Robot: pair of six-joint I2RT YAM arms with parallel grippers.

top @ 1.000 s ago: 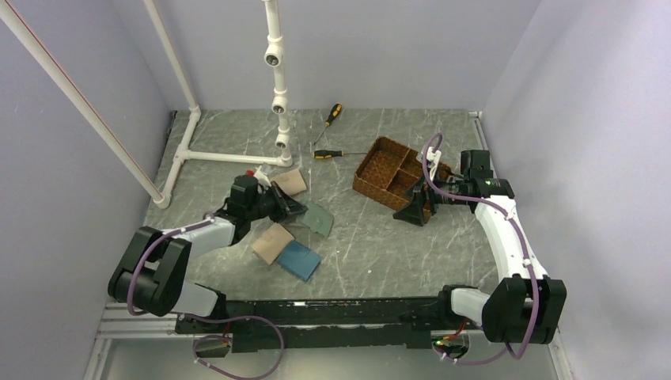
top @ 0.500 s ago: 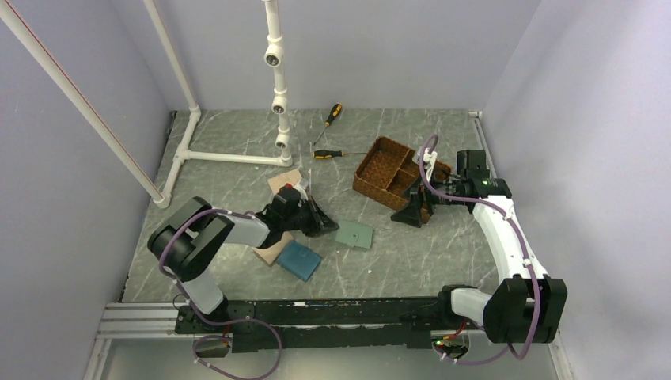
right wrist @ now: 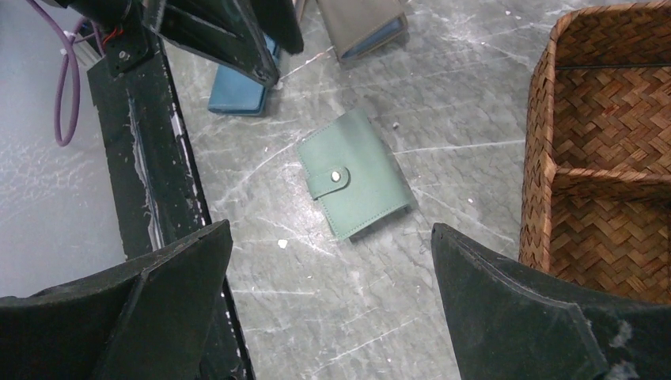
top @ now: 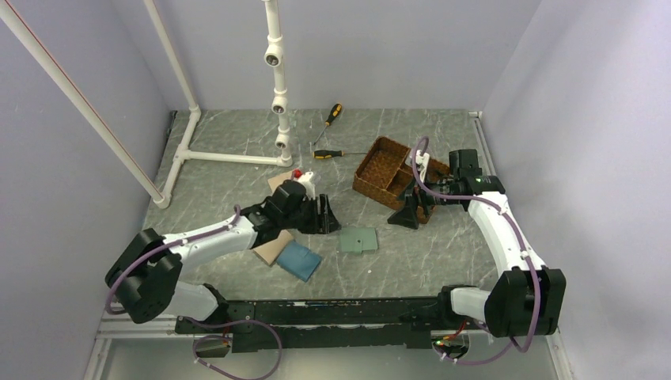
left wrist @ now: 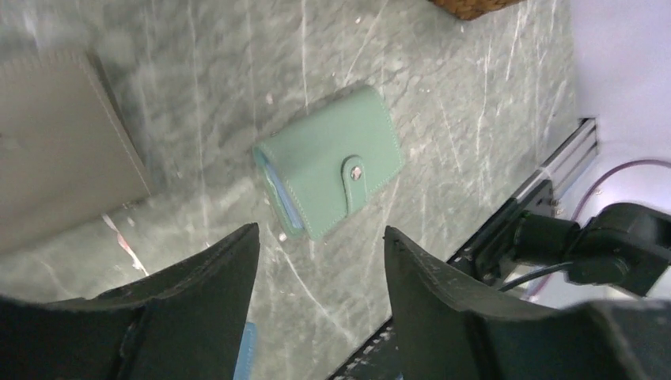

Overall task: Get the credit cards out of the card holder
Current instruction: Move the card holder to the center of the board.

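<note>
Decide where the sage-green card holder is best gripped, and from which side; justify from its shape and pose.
Probably from above: the card holder lies flat and closed on the table, snap up, so nothing offers a side pinch. Set the left fingers across two opposite edges, away from the snap tab, leaving it free to unfasten.

Card holder (top: 358, 239) lay on table (top: 411, 269), mid-front, between two grippers. Left gripper (top: 331, 220) sat just left of it, apart. Right gripper (top: 402, 216) sat right and behind, before basket (top: 385, 170). Front wallet (top: 298, 260) lay left of card holder, nearer table's front edge. Side wallet (top: 272, 247) lay at its left, seemingly touching, partly under left arm. Rear wallet (top: 278, 182) lay behind left gripper. Near screwdriver (top: 328, 153) lay left of basket, far screwdriver (top: 333, 116) behind it. Pipe frame (top: 229, 158) stood rear left
</note>
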